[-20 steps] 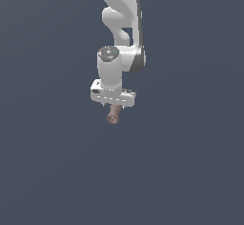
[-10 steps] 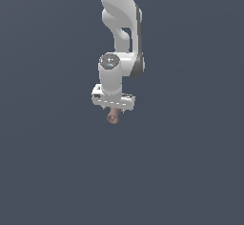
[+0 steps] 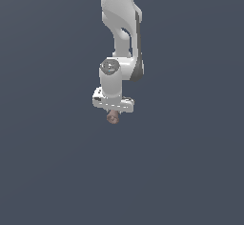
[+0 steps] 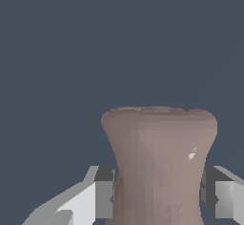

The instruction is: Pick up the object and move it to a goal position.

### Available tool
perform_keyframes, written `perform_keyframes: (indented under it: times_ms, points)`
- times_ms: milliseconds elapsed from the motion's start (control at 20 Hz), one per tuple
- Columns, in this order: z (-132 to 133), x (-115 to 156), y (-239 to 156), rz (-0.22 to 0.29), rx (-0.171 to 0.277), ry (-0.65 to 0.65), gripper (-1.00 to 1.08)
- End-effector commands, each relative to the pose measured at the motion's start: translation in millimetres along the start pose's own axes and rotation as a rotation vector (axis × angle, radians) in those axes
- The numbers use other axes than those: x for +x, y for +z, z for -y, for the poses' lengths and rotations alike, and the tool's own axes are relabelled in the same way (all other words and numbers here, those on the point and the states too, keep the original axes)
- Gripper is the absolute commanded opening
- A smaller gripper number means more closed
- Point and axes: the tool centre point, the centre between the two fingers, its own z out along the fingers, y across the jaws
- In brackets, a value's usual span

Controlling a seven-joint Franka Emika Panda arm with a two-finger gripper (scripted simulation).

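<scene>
The object (image 3: pixel 112 117) is a small brownish-pink lump poking out below the white hand of the arm in the exterior view. In the wrist view the object (image 4: pixel 159 164) fills the middle as a bumpy stub with a flared end. My gripper (image 3: pixel 113 113) is shut on it. One finger (image 4: pixel 102 198) presses on one side of the object and the other finger (image 4: pixel 219 195) on the opposite side. The object's gripped part is hidden between the pads.
The white arm (image 3: pixel 121 24) reaches down from the top of the exterior view. Behind and around it there is only a plain dark grey-blue surface (image 3: pixel 190 171). No goal marker shows.
The arm has come down over the object, which has stayed in place. The object now looks shorter below the hand than a second ago.
</scene>
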Motion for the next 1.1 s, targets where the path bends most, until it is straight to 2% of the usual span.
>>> perform_keyframes:
  times_ms: [0,600,1050]
  points:
    - [0.1,0.5,0.5,-0.001,0.0,0.0,-1.0]
    - [-3.1,2.4,-7.2,-0.002,0.0,0.0,-1.0]
    - [-22.3,13.1,-54.4,-0.002,0.001,0.001,-1.0]
